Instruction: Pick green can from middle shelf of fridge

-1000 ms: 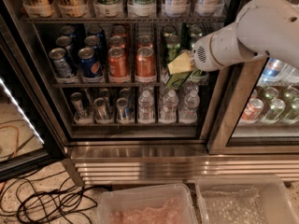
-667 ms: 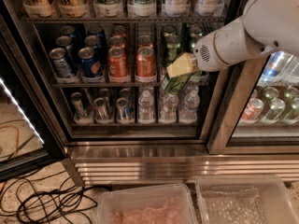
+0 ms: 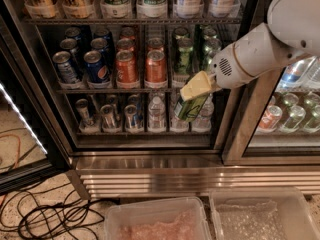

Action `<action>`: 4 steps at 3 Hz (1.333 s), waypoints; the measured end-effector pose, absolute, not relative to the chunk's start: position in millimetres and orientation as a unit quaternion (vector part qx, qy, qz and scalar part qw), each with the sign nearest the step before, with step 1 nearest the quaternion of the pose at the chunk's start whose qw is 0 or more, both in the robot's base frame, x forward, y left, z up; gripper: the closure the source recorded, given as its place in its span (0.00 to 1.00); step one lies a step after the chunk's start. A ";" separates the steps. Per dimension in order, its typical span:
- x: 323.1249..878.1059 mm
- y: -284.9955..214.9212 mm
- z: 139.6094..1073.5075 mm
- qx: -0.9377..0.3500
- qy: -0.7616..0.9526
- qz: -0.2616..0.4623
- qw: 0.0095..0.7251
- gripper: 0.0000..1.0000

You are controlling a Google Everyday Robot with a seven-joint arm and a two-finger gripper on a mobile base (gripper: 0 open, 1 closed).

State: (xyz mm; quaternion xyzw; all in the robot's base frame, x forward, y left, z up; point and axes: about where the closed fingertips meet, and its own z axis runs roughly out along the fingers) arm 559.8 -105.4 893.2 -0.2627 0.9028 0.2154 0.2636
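Observation:
My gripper [image 3: 193,96] is shut on a green can [image 3: 189,109] and holds it tilted in front of the fridge [image 3: 150,171], below the front edge of the middle shelf [image 3: 100,90]. One cream finger [image 3: 196,85] lies over the top of the can; the other is hidden behind it. More green cans [image 3: 183,54] stand in rows on the right part of the middle shelf. The white arm [image 3: 260,54] reaches in from the upper right.
Blue cans [image 3: 92,64] and orange cans [image 3: 156,66] fill the left and middle of the shelf. Small water bottles [image 3: 156,111] stand on the rack below. Two clear plastic bins [image 3: 160,224] sit on the floor in front. Black cables [image 3: 45,214] lie at the lower left.
The gripper has moved down and out from the middle shelf with the green can in it. The can now hangs in front of the lower rack.

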 end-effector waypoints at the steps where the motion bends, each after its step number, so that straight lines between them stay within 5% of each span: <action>1: 542.2 -81.1 867.7 -0.265 0.902 0.252 0.229 1.00; 4: 479.2 6.6 812.7 -0.306 0.876 0.351 0.125 1.00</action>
